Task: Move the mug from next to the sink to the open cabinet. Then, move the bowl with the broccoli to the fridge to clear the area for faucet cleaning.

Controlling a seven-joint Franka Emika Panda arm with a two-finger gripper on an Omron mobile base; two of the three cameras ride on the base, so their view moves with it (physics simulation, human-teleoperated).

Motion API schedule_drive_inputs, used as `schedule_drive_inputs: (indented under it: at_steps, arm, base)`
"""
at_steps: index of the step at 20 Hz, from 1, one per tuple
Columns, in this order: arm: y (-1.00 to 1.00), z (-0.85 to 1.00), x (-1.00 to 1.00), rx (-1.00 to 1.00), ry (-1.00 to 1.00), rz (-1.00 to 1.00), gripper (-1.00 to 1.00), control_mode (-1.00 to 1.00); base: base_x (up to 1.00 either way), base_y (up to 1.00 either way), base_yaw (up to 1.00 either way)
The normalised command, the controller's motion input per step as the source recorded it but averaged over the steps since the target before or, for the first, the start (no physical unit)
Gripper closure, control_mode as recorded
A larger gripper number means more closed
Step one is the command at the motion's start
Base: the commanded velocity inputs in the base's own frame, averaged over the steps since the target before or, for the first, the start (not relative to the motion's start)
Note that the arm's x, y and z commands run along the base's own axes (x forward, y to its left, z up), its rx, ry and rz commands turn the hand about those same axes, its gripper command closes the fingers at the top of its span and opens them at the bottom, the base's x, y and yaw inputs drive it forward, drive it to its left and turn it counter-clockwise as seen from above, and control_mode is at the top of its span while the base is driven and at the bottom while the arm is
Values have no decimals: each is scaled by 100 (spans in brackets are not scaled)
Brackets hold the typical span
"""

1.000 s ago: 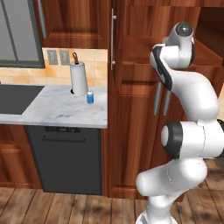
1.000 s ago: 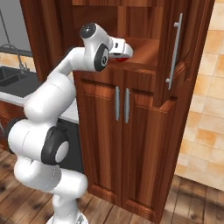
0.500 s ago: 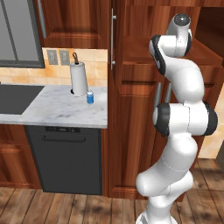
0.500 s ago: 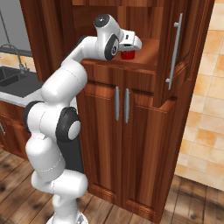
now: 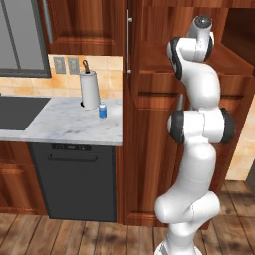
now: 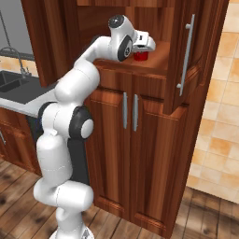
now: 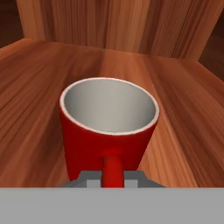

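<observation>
Left base view, left to right: a dark window pane above a dark sink (image 5: 17,112) set into the marble table (image 5: 69,127); on the table stand a paper towel roll (image 5: 90,89) and, just beside it to the right, a small blue-capped bottle (image 5: 102,110). A black dishwasher (image 5: 74,182) sits under the table. Right of it rises the cabinet (image 5: 149,124), reddish-brown wood with a long silver bar handle (image 5: 129,45). The white arm stands in front of the cabinet and reaches up into its shelf recess; the hand is hidden behind the arm's upper joints here.

Right base view, left to right: the faucet (image 6: 14,58) curves over the sink (image 6: 11,84) at the left edge. The arm bends upward and to the right from the base. The hand (image 6: 142,44) lies inside the open recess of the cabinet (image 6: 154,126), just above the shelf board, with the mug (image 6: 140,56) directly beneath it and low over, or on, the shelf; contact with the board cannot be judged. To the right hangs the open cabinet door (image 6: 193,56) with its bar handle.

Hand view: the mug (image 7: 108,127) is upright, red outside and grey-white inside, its handle facing the camera. The handle sits between the hand's grey finger tips (image 7: 89,179), which close on it. The wooden shelf floor (image 7: 39,87) and the rear wall of the recess surround the mug.
</observation>
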Motion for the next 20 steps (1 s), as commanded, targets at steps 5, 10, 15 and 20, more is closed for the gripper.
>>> schedule_drive_inputs:
  at_steps: [5,10,15,20]
  arm:
    - [0,-13,-78,0,-16,-2,-100,-100]
    - [0,-59,-100,0,-39,-4,-100,-100]
    - [3,-100,-100,-5,-38,-3,-100,-100]
    - [20,-100,-100,-13,-23,-2,-100,-100]
  base:
    - [0,0,0]
    - [0,0,0]
    - [0,0,0]
    - [0,0,0]
